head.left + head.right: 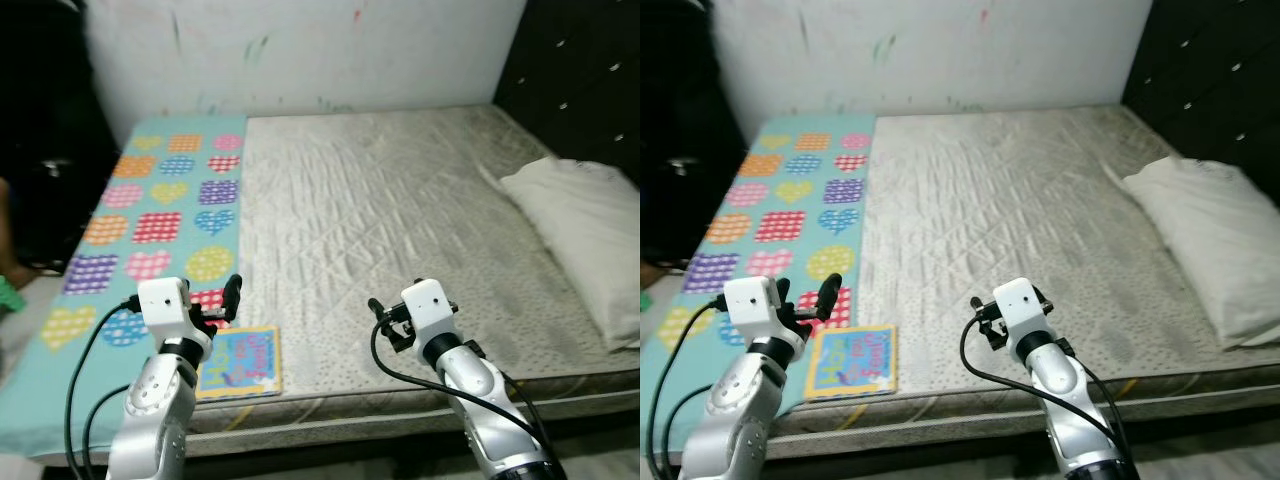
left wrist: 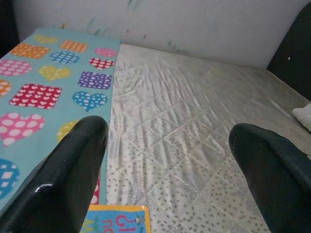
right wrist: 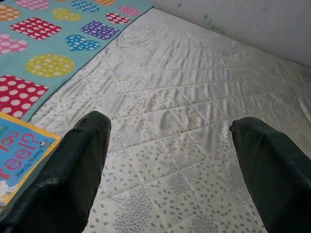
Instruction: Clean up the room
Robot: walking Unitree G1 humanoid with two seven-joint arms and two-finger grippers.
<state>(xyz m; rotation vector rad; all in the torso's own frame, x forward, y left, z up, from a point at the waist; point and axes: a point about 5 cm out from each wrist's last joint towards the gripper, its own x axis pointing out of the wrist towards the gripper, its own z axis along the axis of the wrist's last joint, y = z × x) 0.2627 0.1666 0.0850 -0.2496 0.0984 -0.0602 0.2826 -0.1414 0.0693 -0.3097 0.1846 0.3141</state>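
I am standing at the side of the bed [image 1: 400,200], holding both arms out over its near edge. The book [image 1: 240,362] is lying flat at that edge, where the patterned mat [image 1: 160,215] meets the bare mattress, its lower side running roughly along the bed's edge. My left gripper [image 1: 228,303] is hovering well above it, fingers spread wide and empty, so that arm is the nearer one. My right gripper [image 3: 170,160] is also gaping open, well off to the book's right. A pillow [image 1: 590,225], seen from my head, is resting far right.
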